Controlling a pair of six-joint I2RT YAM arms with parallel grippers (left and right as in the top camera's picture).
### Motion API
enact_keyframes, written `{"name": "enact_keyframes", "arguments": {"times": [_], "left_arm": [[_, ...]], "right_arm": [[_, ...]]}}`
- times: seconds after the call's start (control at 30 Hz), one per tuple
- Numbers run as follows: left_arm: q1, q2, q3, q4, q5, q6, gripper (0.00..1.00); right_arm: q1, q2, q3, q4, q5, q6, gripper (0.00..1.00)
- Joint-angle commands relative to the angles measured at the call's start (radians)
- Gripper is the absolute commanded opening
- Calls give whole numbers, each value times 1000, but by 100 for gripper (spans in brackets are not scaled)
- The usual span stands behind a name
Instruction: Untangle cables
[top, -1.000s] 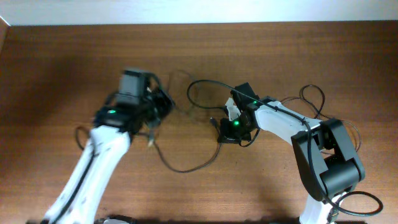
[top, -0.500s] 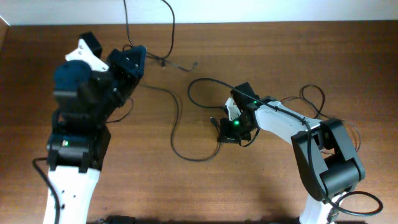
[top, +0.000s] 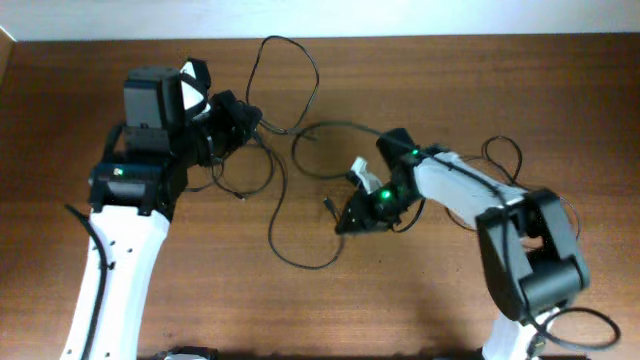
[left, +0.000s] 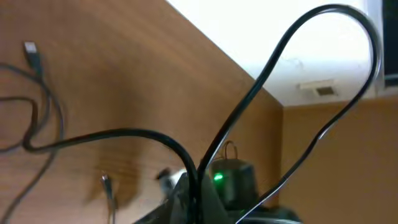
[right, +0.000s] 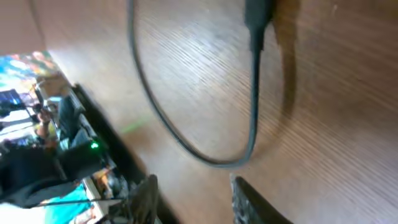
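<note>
Thin black cables lie tangled across the middle of the wooden table. One loop rises toward the back edge and another curves toward the front. My left gripper is raised at the left and shut on a doubled black cable, which arches up and right from the left gripper. A small plug lies on the wood behind. My right gripper is low at the centre and open. The right gripper has nothing between its fingers. A cable bend and plug lie just ahead.
Thicker black arm cables curl by the right arm's base and at the front right corner. The table's back edge meets a white wall. The table's left edge is close to the left arm.
My left arm has swung back and raised its cables, so the loop now reaches the back edge. The right gripper's jaws have opened and it has shifted slightly left.
</note>
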Motion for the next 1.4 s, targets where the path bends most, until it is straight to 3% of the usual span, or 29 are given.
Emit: {"name": "enact_keyframes", "arguments": {"times": [0.0, 0.07, 0.1, 0.2, 0.27, 0.3, 0.4, 0.53, 0.6, 0.83, 1.0, 1.17, 1.3, 1.37], "left_arm": [[4, -10, 71, -97, -32, 186, 0], [4, -10, 78, -142, -39, 288, 0], [4, -10, 78, -165, -36, 362, 0], [4, -5, 78, -267, -36, 558, 0], [2, 13, 76, -341, -37, 686, 0], [-1, 29, 74, -361, -38, 715, 0], [-3, 111, 73, -380, -37, 663, 0], [-3, 303, 73, -435, -37, 465, 0], [-5, 381, 73, -465, -8, 460, 0], [-17, 561, 73, -541, 400, 460, 0], [-54, 561, 73, -553, 417, 464, 0], [-100, 561, 73, -526, 383, 490, 0], [-100, 561, 73, -526, 410, 490, 0], [-100, 561, 73, -521, 410, 490, 0]], "right_arm": [[-55, -101, 75, -66, -26, -12, 41], [-117, -109, 82, -96, -25, -12, 43], [-144, -109, 81, -122, -53, -16, 49], [-226, -109, 81, -222, -351, -225, 56], [-270, -109, 81, -272, -426, -253, 68], [-271, -109, 81, -295, -456, -311, 68], [-230, -109, 81, -383, -491, -573, 69], [-129, -109, 81, -394, -491, -780, 72], [-102, -109, 81, -380, -496, -783, 72], [8, -109, 81, -221, -499, -772, 64], [18, -109, 81, -45, -486, -515, 64], [19, -109, 81, 55, -472, -397, 64], [56, -109, 57, 51, -209, -294, 60], [98, -109, 42, 53, -196, -294, 56]]}}
